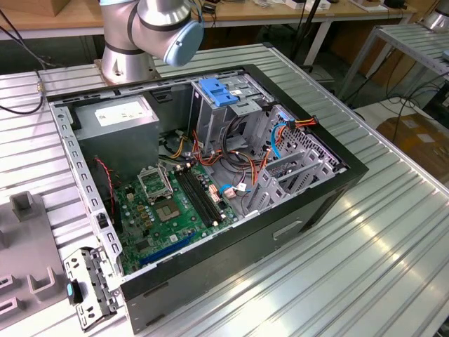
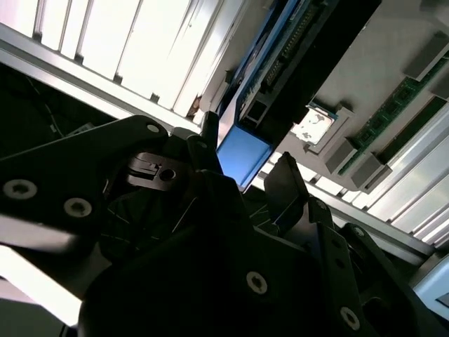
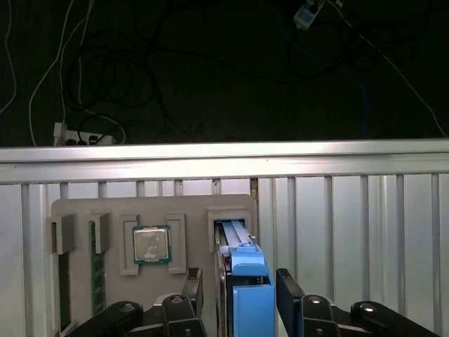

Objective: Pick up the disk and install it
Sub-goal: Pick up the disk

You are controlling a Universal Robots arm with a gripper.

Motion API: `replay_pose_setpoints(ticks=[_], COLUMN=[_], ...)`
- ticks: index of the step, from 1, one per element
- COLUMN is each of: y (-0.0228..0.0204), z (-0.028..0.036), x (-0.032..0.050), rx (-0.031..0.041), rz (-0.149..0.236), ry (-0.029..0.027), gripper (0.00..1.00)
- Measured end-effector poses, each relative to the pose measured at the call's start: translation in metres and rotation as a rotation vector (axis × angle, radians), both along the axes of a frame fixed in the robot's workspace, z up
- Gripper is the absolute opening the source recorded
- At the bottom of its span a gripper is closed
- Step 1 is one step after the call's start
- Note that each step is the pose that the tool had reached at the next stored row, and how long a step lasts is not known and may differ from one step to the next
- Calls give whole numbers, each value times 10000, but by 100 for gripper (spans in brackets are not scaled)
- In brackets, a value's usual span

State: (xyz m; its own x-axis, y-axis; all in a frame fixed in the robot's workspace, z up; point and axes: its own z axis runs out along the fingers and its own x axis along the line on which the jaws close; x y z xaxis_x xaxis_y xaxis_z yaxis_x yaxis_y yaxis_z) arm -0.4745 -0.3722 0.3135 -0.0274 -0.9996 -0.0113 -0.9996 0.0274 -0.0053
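Straddling the disk (image 3: 249, 281) (image 2: 245, 149), the gripper (image 3: 238, 291) (image 2: 247, 160) of a Universal Robots arm (image 1: 151, 28) hangs low over a grey holder tray (image 3: 77, 210) in both wrist views. Its black fingers (image 3: 289, 298) are spread to either side of the bright blue carrier frame. In the first wrist view a sliver of tray shows between one finger and the drive's dark body, so the grip is released, not clamped.

The disk stands on edge in a slot of the tray, not lifted and not installed. In neighbouring pockets of the same tray sit a square processor chip (image 3: 151, 244) and, further along, a green memory stick (image 3: 92, 263) set on edge. The tray rests on a slatted aluminium table (image 3: 351, 232).

In the exterior view, an open desktop computer case (image 1: 337, 189) lies on its side on the same ribbed surface, exposing a green motherboard (image 1: 168, 210), a grey power supply (image 1: 116, 116) and a metal drive cage (image 1: 210, 123) topped by a blue plastic handle (image 1: 217, 93). Red, orange and blue cables (image 1: 280, 133) loop beside the cage. The arm's base stands just behind the case.
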Motion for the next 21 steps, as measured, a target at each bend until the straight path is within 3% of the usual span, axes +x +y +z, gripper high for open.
replay_pose_setpoints(ticks=[13,17,18,21], y=[1,7,13,60], z=[-3,-39,-110,-145], x=[3,21,21,21], rx=[-68,-69,-69,-70], rz=[-12,-200,-355,-485], ry=[-1,-2,0,2], gripper=[54,54,54,54])
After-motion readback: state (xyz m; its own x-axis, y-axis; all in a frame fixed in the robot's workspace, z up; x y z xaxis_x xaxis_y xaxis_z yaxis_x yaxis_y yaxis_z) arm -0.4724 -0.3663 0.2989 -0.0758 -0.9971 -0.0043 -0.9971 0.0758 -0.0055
